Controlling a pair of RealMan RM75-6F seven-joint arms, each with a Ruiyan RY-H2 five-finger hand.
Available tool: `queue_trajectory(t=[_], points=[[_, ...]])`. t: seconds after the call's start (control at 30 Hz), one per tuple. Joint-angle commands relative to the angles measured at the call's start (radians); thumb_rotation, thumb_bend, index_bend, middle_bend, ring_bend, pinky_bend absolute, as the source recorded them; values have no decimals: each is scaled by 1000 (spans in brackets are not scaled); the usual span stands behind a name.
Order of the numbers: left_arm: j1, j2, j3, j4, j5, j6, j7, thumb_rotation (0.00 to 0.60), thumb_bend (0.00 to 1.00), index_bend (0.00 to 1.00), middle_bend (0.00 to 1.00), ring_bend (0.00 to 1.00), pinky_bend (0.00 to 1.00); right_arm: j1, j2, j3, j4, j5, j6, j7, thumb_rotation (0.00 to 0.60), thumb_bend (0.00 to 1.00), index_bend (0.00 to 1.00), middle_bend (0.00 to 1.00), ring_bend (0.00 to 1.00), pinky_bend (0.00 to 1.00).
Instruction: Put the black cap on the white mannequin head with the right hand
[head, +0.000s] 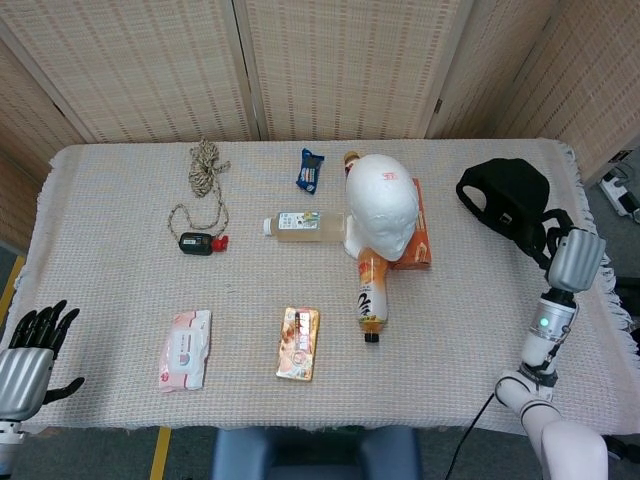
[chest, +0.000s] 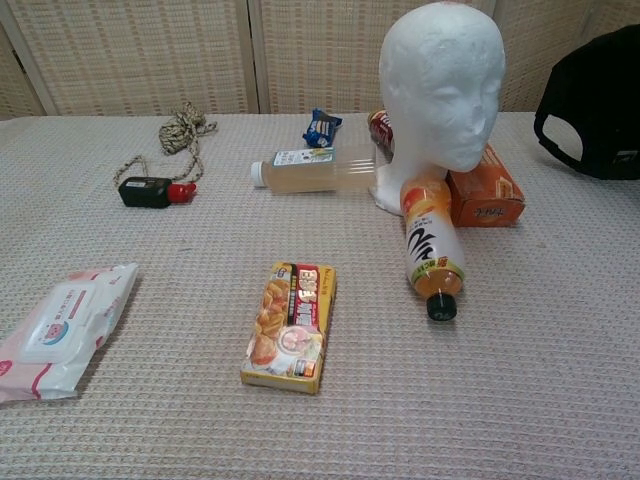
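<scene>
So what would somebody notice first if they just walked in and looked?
Probably the white foam mannequin head standing upright in the middle of the table, facing the robot. Next, the black fabric cap lifted off the table at the far right, held by the right robot hand. An orange juice bottle lies just in front of the head.

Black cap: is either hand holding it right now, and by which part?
The right hand holds the black cap up off the table, gripping its brim. The left hand holds nothing.

Two bottles (lying flat), one cap — one mannequin head
</scene>
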Motion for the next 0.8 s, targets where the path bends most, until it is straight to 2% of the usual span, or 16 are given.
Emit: queue_trajectory(t=[0.03,0.27,0.4,0.6,0.8], points=[[0,4,0,-2,0,-2,-7,600,78,117,0,0,96,42,22,24,-65,8,52,-19,600,456,832,1000,1000,1000],[-4,11,-5,-2,-11,-8,-20,600,78,117,0,0,96,111,77,51,-268,-19,169,-112,600,457,832,1000,1000,1000],[-4,13,-8,-2,-13,-8,-25,600,78,117,0,0,96,142,116,50,-434,-59,226,-205,600,457,832,1000,1000,1000],[-4,16,-8,-4,-14,-8,-30,600,80,118,0,0,95,171,161,14,-646,-140,266,-357,600,456,832,1000,1000,1000],[-2,23,-9,-7,-12,0,-40,600,79,118,0,0,96,186,172,-46,-735,-216,263,-480,600,456,832,1000,1000,1000]])
